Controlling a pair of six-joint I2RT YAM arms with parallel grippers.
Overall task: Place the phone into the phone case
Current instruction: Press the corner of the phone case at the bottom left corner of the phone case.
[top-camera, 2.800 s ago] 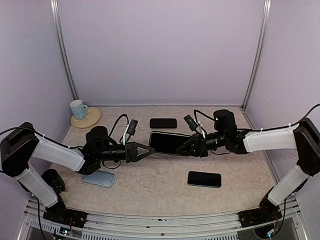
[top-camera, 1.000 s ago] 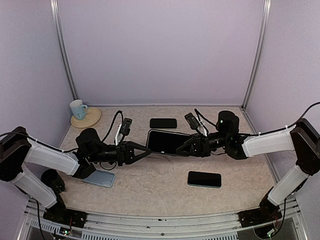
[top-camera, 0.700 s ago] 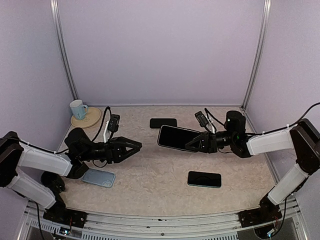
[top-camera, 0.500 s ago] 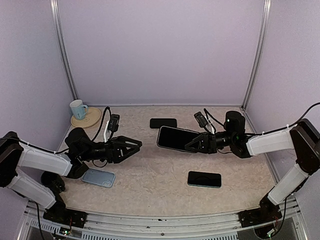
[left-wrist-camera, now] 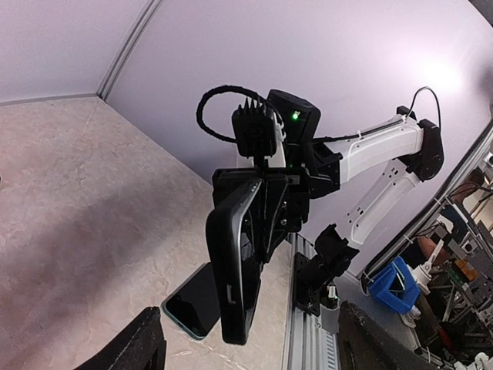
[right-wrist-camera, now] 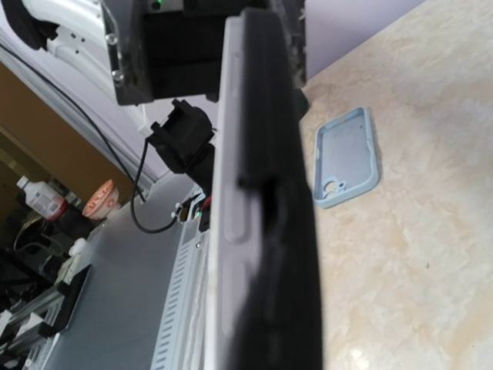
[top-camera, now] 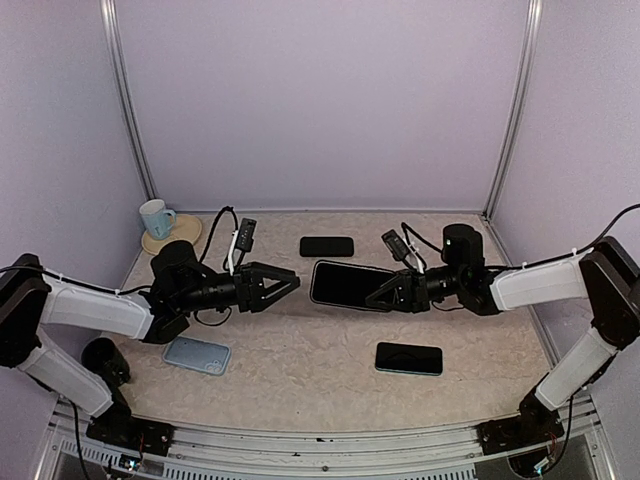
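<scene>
Near edge of counter [top-camera: 300,385]: light-blue phone case [top-camera: 197,355] lies flat, open side up, below the left forearm. A black phone [top-camera: 409,357] lies flat on the right side, screen up.

Mid-counter: the right hand [top-camera: 382,293] is clenched on one end of the held phone [top-camera: 345,285], which hangs clear of the counter with its free end toward the left arm. The left hand [top-camera: 288,290] is released and empty, its fingertips [left-wrist-camera: 142,347] spread wide, just short of that free end and not touching it.

Far side: a second black phone [top-camera: 327,246] lies flat. At the left corner, a mug [top-camera: 154,216] sits on a round coaster [top-camera: 178,238].

Risks, as judged:
- The held phone is pinched at one end only. An off-centre closure by the left hand could lever it loose and drop it.
- The blue case is well apart from the held phone and unsecured. It may skid when pressed.

Hard to make out:
- The held phone is edge-on in both wrist views, with a pale side and a dark side. Cannot tell whether a dark shell already wraps it.
- The right hand's fingers are hidden behind the phone in its own wrist view.
</scene>
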